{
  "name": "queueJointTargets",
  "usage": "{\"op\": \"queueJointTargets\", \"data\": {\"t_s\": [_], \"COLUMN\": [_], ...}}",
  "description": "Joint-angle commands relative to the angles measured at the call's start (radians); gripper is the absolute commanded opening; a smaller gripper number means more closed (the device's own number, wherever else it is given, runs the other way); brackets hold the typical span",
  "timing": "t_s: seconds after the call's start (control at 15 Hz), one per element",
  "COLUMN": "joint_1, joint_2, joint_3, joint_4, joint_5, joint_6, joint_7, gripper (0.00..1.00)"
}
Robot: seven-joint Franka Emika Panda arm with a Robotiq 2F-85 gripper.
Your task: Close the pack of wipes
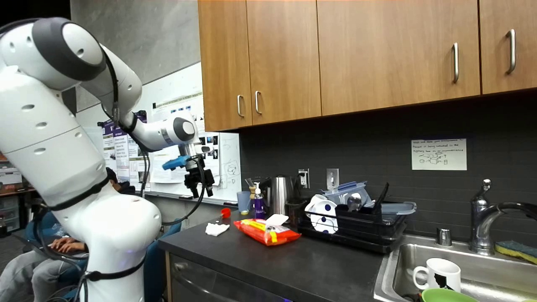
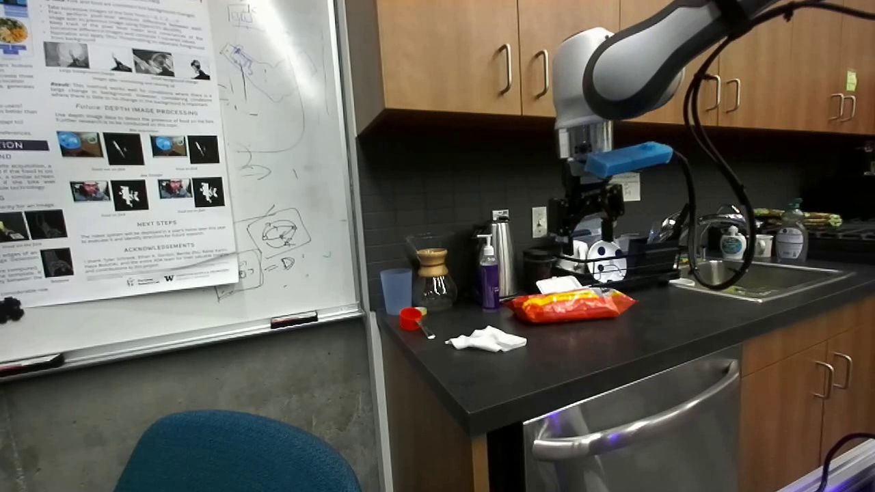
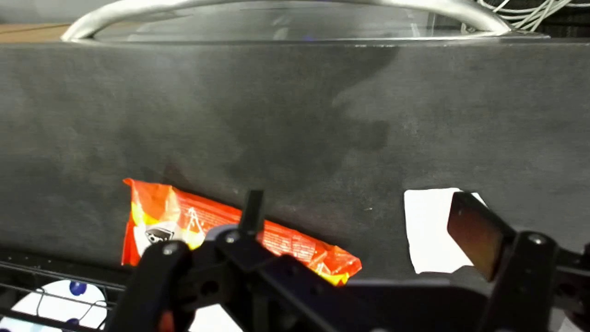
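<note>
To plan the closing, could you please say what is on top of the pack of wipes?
In both exterior views, a white lid tilts up from the pack of wipes. In the wrist view, the claw hides the pack's middle.

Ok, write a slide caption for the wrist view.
Open gripper above the dark counter, where a red-orange pack of wipes and a white sheet lie apart.

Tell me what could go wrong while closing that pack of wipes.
The white lid stands raised on the soft-looking pack of wipes, so pressing it may only slide or dent the pack.
The claw is spread open and might knock over the nearby purple bottle.
It could also bump the dish rack beside the pack.
</note>
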Motion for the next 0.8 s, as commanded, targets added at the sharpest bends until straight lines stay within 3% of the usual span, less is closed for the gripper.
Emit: {"op": "queueJointTargets", "data": {"t_s": [0.0,0.27,0.53,0.6,0.73], "joint_1": [-0.012,-0.010,0.004,0.018,0.018], "joint_2": [0.176,0.306,0.397,0.345,0.379], "joint_3": [-0.013,-0.047,-0.107,-0.106,-0.124], "joint_4": [0.145,0.280,0.387,0.316,0.354], "joint_5": [-0.101,-0.191,-0.189,-0.189,-0.188], "joint_6": [0.002,-0.034,-0.071,-0.029,-0.042], "joint_7": [-0.040,-0.058,-0.113,-0.077,-0.096], "gripper": [1.00,1.00,1.00,1.00,1.00]}}
